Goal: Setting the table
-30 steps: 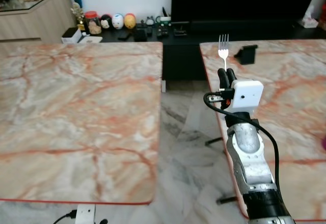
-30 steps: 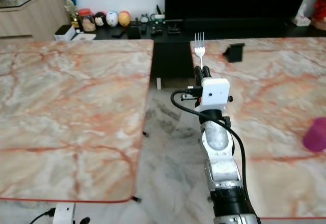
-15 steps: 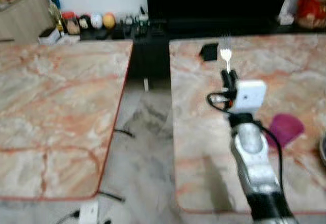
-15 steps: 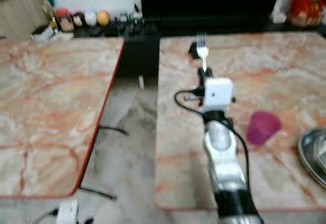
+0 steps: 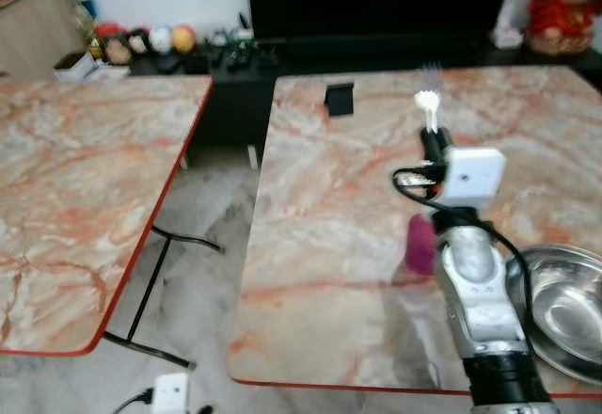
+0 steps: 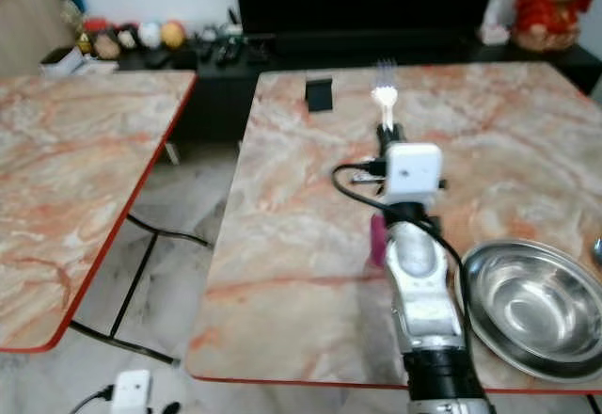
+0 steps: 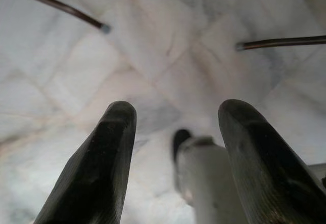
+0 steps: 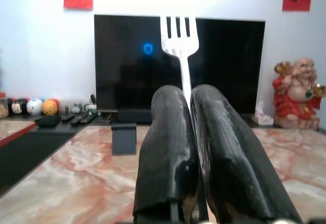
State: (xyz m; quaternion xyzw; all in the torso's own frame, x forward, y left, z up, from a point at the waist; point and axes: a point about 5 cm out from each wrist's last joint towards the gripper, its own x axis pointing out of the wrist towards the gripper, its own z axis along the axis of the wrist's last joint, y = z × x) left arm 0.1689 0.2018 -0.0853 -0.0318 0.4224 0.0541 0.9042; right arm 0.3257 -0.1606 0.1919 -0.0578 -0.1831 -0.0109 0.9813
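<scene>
Fork (image 8: 178,33) stands upright, pinched between right tool (image 8: 189,98) fingers.

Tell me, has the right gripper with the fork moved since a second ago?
Yes. The right gripper with the fork has moved from the table edge to over its middle.

The left gripper (image 7: 175,117) is hanging with its 2 black fingers (image 7: 94,168) spread over a pale marble floor (image 7: 153,46), where 2 thin dark table legs (image 7: 56,5) are showing.
</scene>
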